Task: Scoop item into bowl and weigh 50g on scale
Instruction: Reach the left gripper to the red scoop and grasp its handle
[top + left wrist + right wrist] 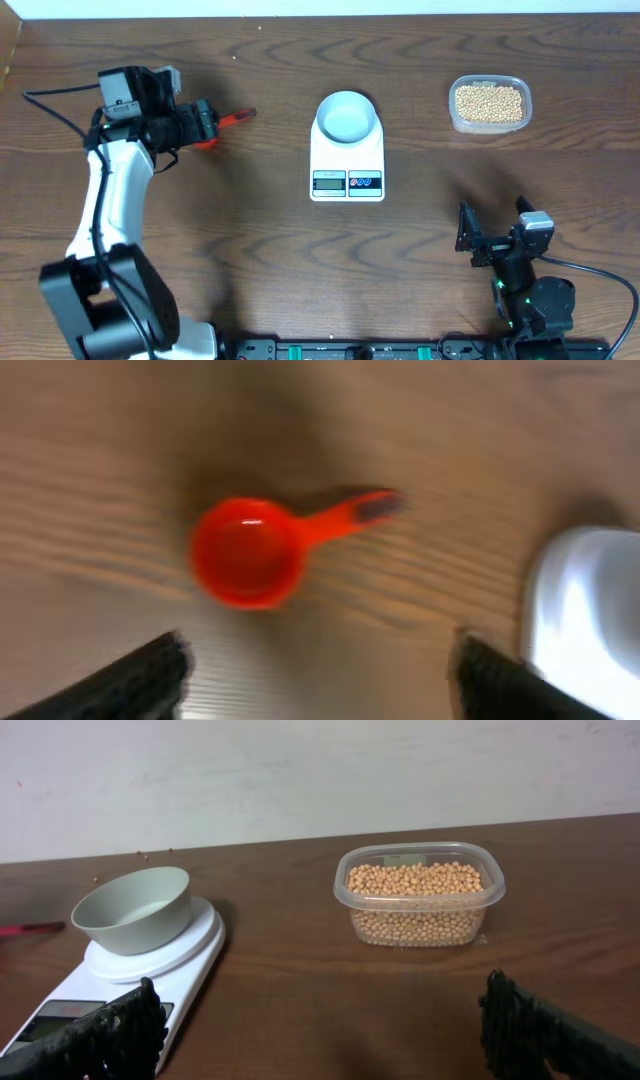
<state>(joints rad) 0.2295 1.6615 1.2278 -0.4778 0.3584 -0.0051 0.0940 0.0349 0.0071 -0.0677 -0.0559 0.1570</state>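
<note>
Beans (489,103) are sitting in a clear tub (451,110) at two o'clock on the table, well apart from the bowl (347,117) resting on the central scale (347,165). The left gripper (320,680) is hovering wide open, empty, by a red scoop (247,552) at ten o'clock. The right gripper (320,1040) is gaping empty at five o'clock.

table (250,230) — dark wood | scale (347,165) centre | red scoop (245,552) left | clear tub (489,104) right, well apart
</note>
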